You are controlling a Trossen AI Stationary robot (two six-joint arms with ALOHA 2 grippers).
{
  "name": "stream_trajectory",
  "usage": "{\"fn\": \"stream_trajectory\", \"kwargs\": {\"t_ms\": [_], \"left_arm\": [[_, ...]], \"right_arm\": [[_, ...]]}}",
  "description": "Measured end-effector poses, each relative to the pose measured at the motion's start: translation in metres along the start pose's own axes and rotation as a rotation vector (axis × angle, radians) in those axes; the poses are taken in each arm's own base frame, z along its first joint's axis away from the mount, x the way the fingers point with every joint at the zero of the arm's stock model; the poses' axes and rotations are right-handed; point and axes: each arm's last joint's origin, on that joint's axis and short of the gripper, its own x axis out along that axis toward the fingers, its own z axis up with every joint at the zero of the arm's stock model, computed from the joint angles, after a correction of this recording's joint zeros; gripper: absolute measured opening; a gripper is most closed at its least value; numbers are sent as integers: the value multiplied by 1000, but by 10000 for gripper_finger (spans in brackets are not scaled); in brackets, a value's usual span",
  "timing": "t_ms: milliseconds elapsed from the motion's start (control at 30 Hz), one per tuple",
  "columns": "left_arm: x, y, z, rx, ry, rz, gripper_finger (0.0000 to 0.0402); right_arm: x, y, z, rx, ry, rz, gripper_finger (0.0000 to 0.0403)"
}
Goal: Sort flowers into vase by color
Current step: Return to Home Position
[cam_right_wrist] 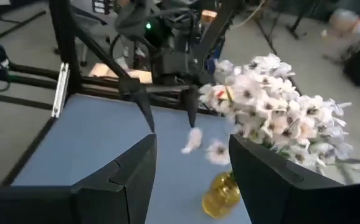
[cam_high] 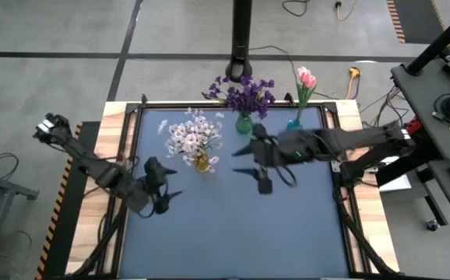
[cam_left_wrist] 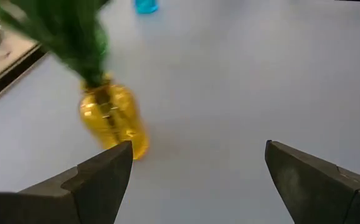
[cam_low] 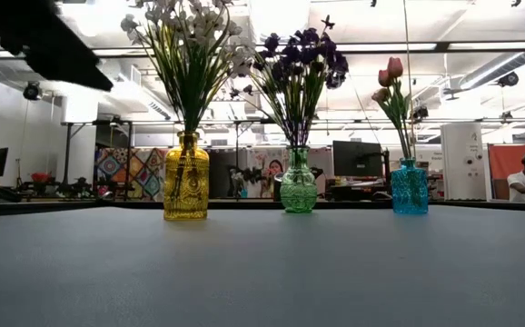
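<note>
With right gripper [cam_right_wrist: 192, 142] and left gripper [cam_left_wrist: 198, 146] spread, empty: could clip white flowers [cam_right_wrist: 273, 106] just ahead, toppling yellow vase [cam_right_wrist: 220, 193] below them.

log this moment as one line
white flowers in yellow vase | purple flowers in green vase | pink flowers in blue vase | left gripper open, empty | right gripper open, empty

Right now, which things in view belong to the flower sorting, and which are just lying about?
Job: white flowers, yellow vase; purple flowers, green vase; pink flowers, blue vase; left gripper and right gripper, both open.
Just about: black pole, yellow floor cable, monitor behind the table.
</note>
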Motion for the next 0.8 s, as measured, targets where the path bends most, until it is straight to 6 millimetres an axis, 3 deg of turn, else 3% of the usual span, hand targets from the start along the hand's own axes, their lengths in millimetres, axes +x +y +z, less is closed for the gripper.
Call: {"fn": "stream_trajectory", "kwargs": {"t_ms": [200,333,467,800], "left_arm": [[-33,-21,-19,76,-123,-84,347],[-51,-27,-27,52,-221,-112,347],[-58,-31,-30,16,-219,-171,347],[-52,-47,-31,-23,-266,-152,347]], "right_arm": [[-23,42,-28,-86,12,-84,194],[-37,57,-50,-75,0,-40,194],[-45,56,-78,-71,-27,-61,194],[-68,47,-140,-58,-139,-76,194]]}}
